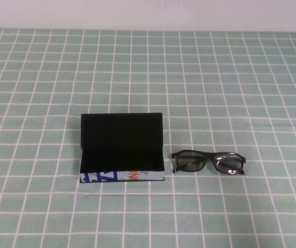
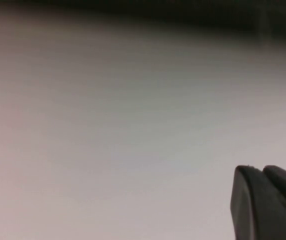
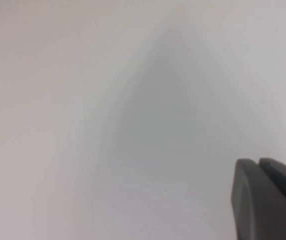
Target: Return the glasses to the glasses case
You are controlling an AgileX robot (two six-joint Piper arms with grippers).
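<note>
Both the left gripper (image 2: pixel 265 202) and right gripper (image 3: pixel 265 197) look dark, rounded, perhaps matte plastic.

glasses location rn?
In the high view, the glasses lie on the checked tablecloth right of centre, just beside the open glasses case, not in it. Neither pincer is near them; both arms are out of that view.

The glasses case (image 1: pixel 122 152) sat open on the table (image 1: pixel 231 72), lid raised behind it. The glasses (image 1: pixel 208 162) lay just to its right — apart, outside the case.
</note>
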